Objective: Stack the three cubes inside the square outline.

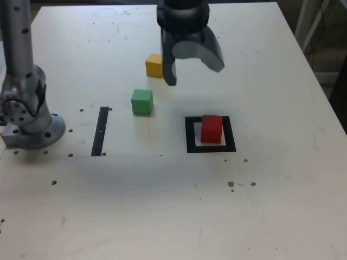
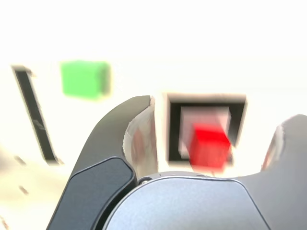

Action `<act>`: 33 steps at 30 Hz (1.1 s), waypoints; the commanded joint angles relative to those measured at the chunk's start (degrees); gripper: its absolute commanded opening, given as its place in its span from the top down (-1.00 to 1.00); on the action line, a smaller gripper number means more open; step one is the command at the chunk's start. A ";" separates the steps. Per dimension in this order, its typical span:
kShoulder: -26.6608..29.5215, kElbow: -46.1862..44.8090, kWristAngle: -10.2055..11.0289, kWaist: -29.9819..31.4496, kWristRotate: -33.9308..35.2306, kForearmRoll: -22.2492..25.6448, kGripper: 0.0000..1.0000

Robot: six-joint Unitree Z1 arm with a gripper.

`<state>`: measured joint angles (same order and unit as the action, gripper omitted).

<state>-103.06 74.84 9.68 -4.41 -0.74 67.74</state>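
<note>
The red cube [image 1: 211,128] stands inside the black square outline [image 1: 190,135], on its pale centre. My gripper [image 1: 193,75] hangs above the table behind the outline, open, with nothing between its fingers. The green cube [image 1: 142,102] rests on the table toward the exterior view's left of the outline. Farther back sits the yellow cube [image 1: 154,65], which only appears close beside the gripper's left finger in the exterior view. In the blurred wrist view, the red cube [image 2: 207,146] shows in the outline [image 2: 175,129] between the spread fingers of the gripper [image 2: 220,110], and the green cube [image 2: 85,79] lies off to one side.
A straight black tape strip [image 1: 100,130] lies at the exterior view's left of the green cube and also shows in the wrist view [image 2: 36,115]. The arm's grey base [image 1: 27,108] stands at the left edge. Small dark specks dot the white table [image 1: 162,206].
</note>
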 commanded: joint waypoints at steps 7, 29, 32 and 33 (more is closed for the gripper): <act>0.35 -1.44 3.48 -16.24 -18.59 -5.37 -0.99; -2.81 -6.00 8.92 -24.55 -37.79 -5.41 -0.85; -3.72 -6.90 8.84 -24.79 -37.76 -6.21 -0.83; -4.06 -7.18 8.76 -24.86 -37.73 -6.57 -0.83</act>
<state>-106.61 67.73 18.54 -29.16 -38.48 61.53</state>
